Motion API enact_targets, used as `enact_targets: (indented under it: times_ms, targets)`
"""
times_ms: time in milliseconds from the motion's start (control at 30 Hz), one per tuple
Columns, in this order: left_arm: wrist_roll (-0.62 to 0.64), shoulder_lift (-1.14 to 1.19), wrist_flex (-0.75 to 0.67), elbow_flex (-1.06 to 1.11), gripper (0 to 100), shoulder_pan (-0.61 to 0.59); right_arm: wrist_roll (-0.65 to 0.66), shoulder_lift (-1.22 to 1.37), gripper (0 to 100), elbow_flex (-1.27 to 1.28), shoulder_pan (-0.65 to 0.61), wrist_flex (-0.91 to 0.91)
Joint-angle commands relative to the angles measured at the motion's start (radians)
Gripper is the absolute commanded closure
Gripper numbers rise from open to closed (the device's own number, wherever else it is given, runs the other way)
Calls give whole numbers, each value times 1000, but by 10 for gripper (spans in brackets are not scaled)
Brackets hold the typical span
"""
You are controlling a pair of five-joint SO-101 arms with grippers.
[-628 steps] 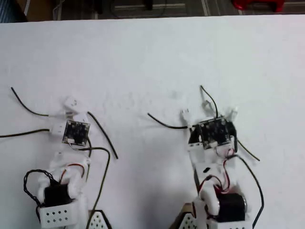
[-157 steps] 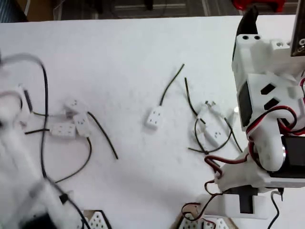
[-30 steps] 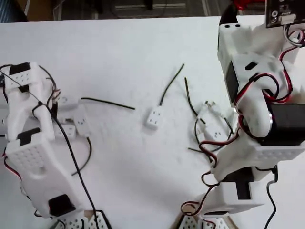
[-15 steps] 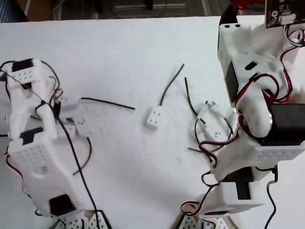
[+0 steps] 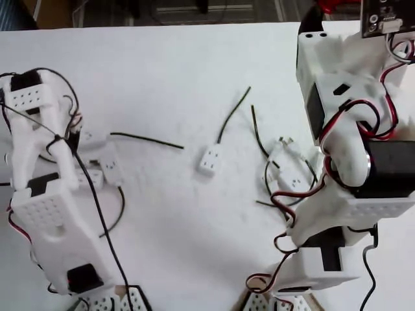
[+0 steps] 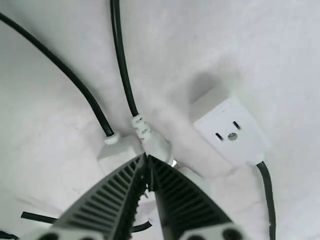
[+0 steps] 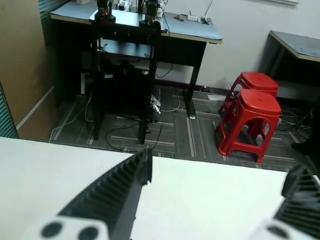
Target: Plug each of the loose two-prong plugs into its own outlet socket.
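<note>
In the left wrist view my left gripper (image 6: 148,158) is shut, its tips right over the prong end of a white two-prong plug (image 6: 156,145) whose black cord runs away from it. One white socket (image 6: 230,133) lies beside that plug, and another white block (image 6: 119,148) sits on its other side. From above, the left arm (image 5: 39,162) covers this cluster at the table's left. A lone socket (image 5: 209,160) lies mid-table. A plug and socket tangle (image 5: 288,172) lies beside the right arm (image 5: 350,129). My right gripper (image 7: 222,167) is open, raised, facing the room.
Black cords trail over the white table (image 5: 194,78), one lying straight (image 5: 146,140) between the left cluster and the middle socket. Beyond the table's far edge stand red stools (image 7: 252,107) and a dark desk (image 7: 145,30).
The left arm has shifted slightly toward the table's far side over the left cluster. The right arm, cords and sockets have stayed put.
</note>
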Motion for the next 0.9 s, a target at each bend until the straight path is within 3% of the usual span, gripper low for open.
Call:
enact_targets:
  times_ms: [0, 133, 233, 333, 433, 600, 867]
  targets:
    - [-104, -8, 6, -28, 977, 4, 6, 2, 608, -6, -7, -18]
    - [-133, -13, 86, -83, 975, 41, 6, 2, 608, -6, -5, -16]
    - [-224, -13, 101, -95, 919, 45, 6, 2, 608, -6, -7, -16]
    - [-137, -12, 106, -94, 818, 33, 6, 2, 608, -6, -7, -16]
    - [38, -12, 107, -92, 741, 28, 6, 2, 608, -6, -7, -16]
    - [304, -12, 104, -25, 768, 58, 6, 2, 608, -6, -7, -16]
    - [331, -10, 103, 6, 778, 56, 6, 2, 608, -6, -7, -16]
